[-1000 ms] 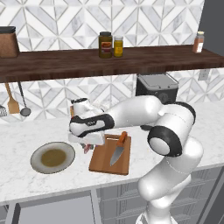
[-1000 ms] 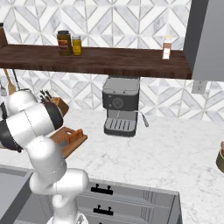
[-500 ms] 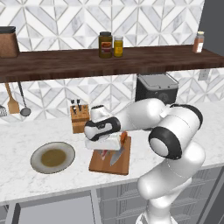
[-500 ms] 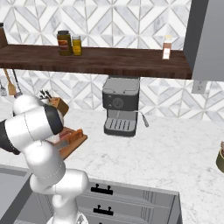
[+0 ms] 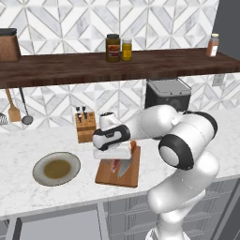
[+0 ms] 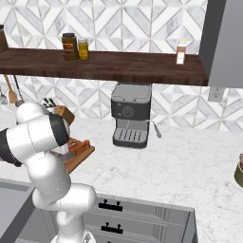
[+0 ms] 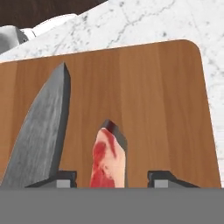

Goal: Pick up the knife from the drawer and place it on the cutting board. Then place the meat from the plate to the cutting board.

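Note:
The brown cutting board [image 5: 133, 174] [image 7: 166, 96] [image 6: 79, 156] lies on the marble counter. On it rests the knife, its silver blade [image 7: 41, 131] [image 5: 125, 167] pointing to the front edge and its orange-brown handle [image 5: 133, 146] to the wall. The red-pink meat [image 7: 107, 159] [image 5: 114, 165] lies on the board beside the blade. My gripper [image 7: 111, 177] [image 5: 112, 157] hovers low over the meat, open, its fingertips [image 7: 159, 178] apart from the strip on both sides. The grey-olive plate [image 5: 43, 162] sits left of the board, with no meat on it. The grey drawer [image 5: 56, 227] stands pulled out below the counter.
A wooden knife block [image 5: 85, 127] stands behind the board by the wall. A dark coffee machine [image 6: 131, 114] sits further right. Utensils [image 5: 14, 110] hang on the tiled wall at the left. A dark shelf [image 5: 56, 65] with jars runs overhead.
The arm swung right from the plate side to above the board with the meat. The jaws, shut before, now stand open and the meat lies on the board.

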